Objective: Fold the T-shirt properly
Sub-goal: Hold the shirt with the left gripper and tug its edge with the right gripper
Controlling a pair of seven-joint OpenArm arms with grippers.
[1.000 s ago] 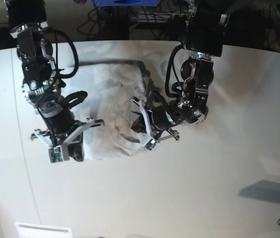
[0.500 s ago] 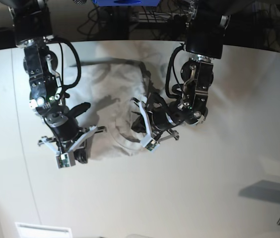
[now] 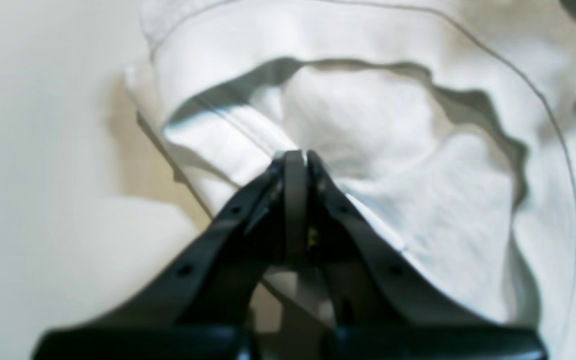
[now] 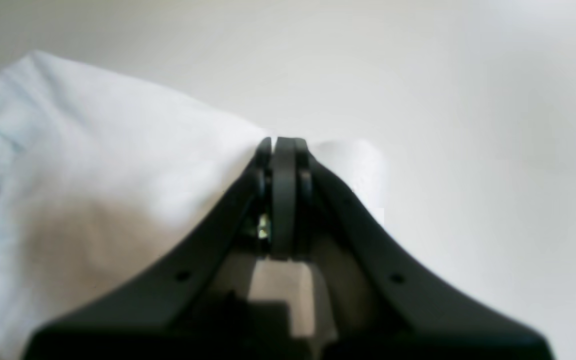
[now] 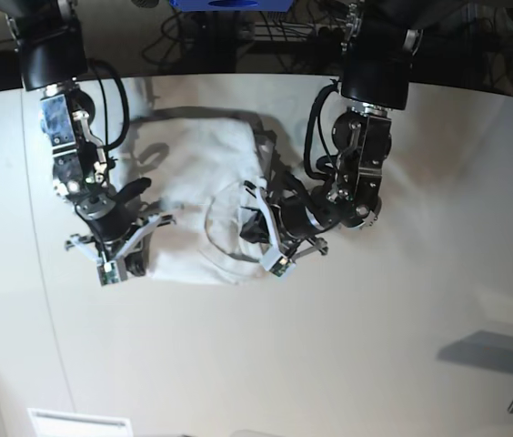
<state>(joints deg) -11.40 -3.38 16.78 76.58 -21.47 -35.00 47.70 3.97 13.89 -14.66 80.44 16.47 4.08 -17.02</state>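
Pretty plain setup: a big off-white table [image 5: 402,346] with a curved far edge fills most of the base view. Behind it it's dark, with a tangle of black cables [image 5: 284,36] and a blue box [image 5: 229,5] at the far middle. Near left there's a white slatted thing [image 5: 79,423]. Soft shadow patch [image 5: 488,350] on the right.

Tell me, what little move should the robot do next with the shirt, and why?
Probably keep lowering the right gripper's pinched edge a little. The left gripper and right gripper are each shut on the T-shirt, which lies wrinkled on the table, so lowering it should lay the cloth down for folding.
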